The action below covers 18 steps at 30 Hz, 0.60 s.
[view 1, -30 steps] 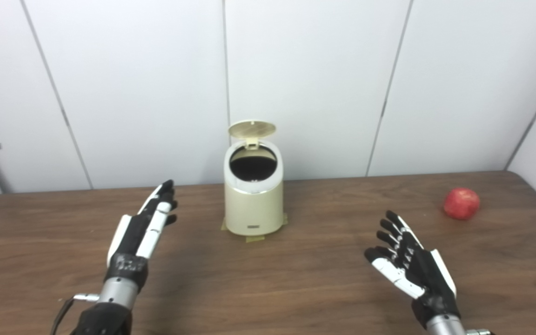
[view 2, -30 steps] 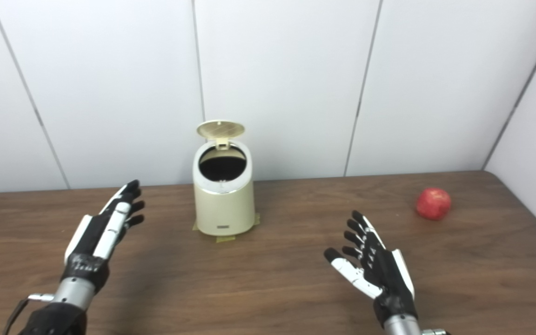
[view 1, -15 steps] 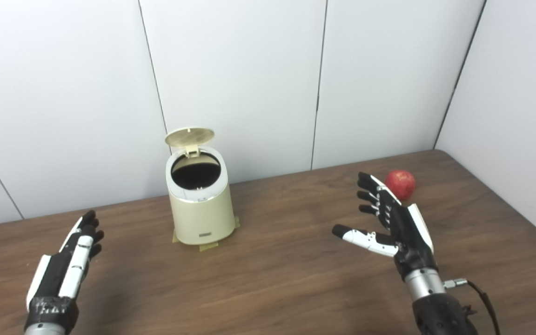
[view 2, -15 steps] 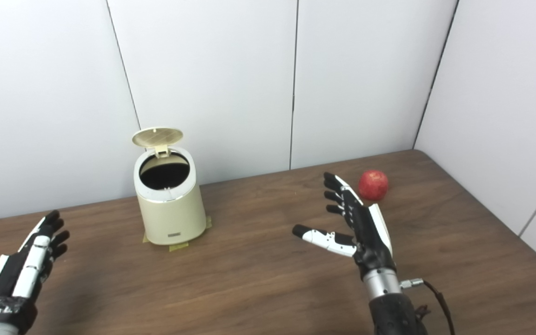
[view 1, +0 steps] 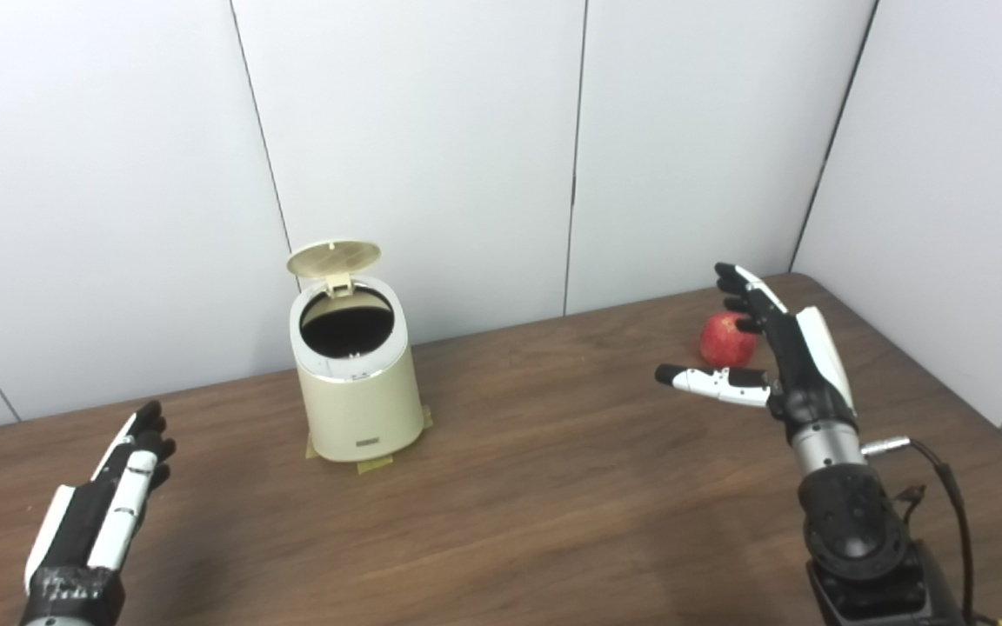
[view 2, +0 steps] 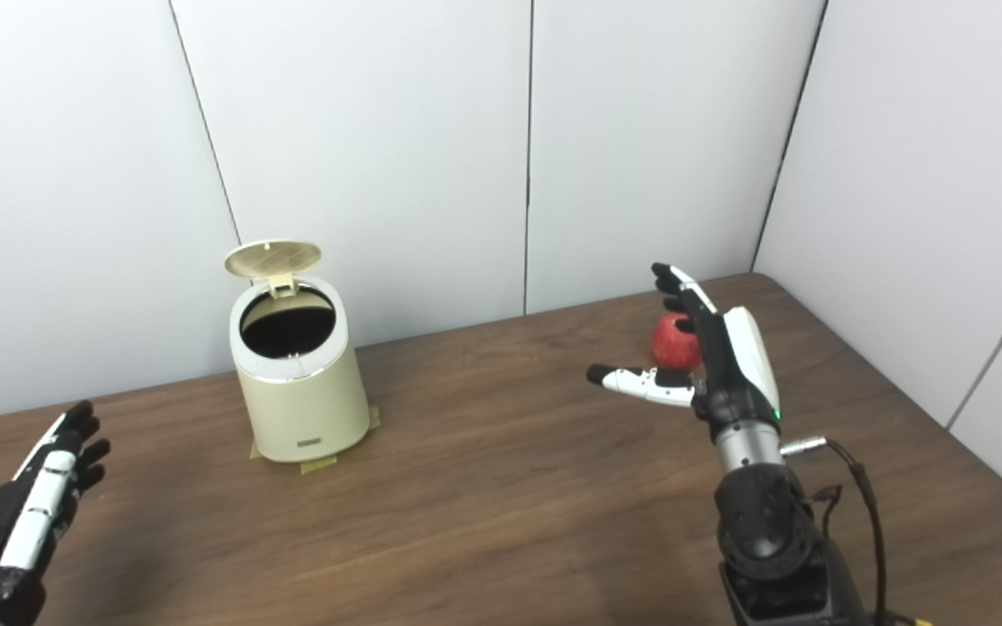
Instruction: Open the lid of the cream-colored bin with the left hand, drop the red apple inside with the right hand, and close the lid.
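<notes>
You are on the apple step: the cream-colored bin (view 1: 357, 382) already stands with its lid (view 1: 333, 259) tipped up and back, its dark mouth open. The red apple (view 1: 726, 339) lies on the table (view 1: 553, 513), well to the right of the bin, not yet held. Your right hand (view 1: 766, 348) hovers at the apple, fingers spread and thumb stretched toward the bin, holding nothing; its fingers partly cover the fruit, and whether they touch it I cannot tell. Next, you need to settle the palm over the apple and close around it before lifting toward the bin.

Your left hand (view 1: 105, 504) waits, empty and flat, well to the left of the bin.

Since half a second ago, your right hand has risen and reached on to the apple; the head has also turned a little.
</notes>
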Tool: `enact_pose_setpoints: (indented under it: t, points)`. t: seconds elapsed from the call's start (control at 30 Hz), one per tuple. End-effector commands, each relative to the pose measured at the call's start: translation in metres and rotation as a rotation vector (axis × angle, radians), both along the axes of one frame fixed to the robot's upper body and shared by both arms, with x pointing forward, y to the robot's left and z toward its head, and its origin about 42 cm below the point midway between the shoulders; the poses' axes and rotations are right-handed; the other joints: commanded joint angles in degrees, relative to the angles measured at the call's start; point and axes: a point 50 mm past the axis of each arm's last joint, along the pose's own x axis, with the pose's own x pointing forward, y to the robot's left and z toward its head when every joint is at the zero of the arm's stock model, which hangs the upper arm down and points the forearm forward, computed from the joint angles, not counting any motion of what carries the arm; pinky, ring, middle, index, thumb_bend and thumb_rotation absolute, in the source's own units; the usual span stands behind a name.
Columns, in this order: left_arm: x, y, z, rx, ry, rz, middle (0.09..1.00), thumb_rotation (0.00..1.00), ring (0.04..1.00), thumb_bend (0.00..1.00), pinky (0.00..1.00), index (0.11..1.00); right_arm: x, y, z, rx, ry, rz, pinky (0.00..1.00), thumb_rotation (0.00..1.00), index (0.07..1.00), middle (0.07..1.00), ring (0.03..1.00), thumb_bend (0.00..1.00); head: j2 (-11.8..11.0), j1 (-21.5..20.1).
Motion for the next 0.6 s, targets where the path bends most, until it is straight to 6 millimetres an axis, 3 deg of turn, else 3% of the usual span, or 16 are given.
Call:
enact_pose_setpoints:
  t: [0.0, 0.27, 0.57]
  points:
    - [0.004, -0.001, 0.023, 0.026, -0.066, -0.009, 0.976, 0.87, 0.945, 0.42, 0.93, 0.981, 0.012, -0.014, 0.022, -0.069, -0.047, -0.025, 0.79, 0.22, 0.863, 0.89, 0.869, 0.79, 0.1, -0.19]
    - [0.001, -0.003, 0.03, 0.018, -0.045, -0.015, 0.971, 0.85, 0.944, 0.4, 0.93, 0.98, 0.035, -0.043, 0.029, -0.176, 0.047, -0.053, 0.83, 0.29, 0.906, 0.918, 0.914, 0.85, 0.35, -0.9]
    - [0.0, 0.001, 0.029, 0.029, -0.053, -0.017, 0.978, 0.83, 0.954, 0.41, 0.93, 0.982, 0.067, -0.069, 0.034, -0.215, 0.117, -0.125, 0.79, 0.2, 0.888, 0.902, 0.903, 0.87, 0.65, -1.4]
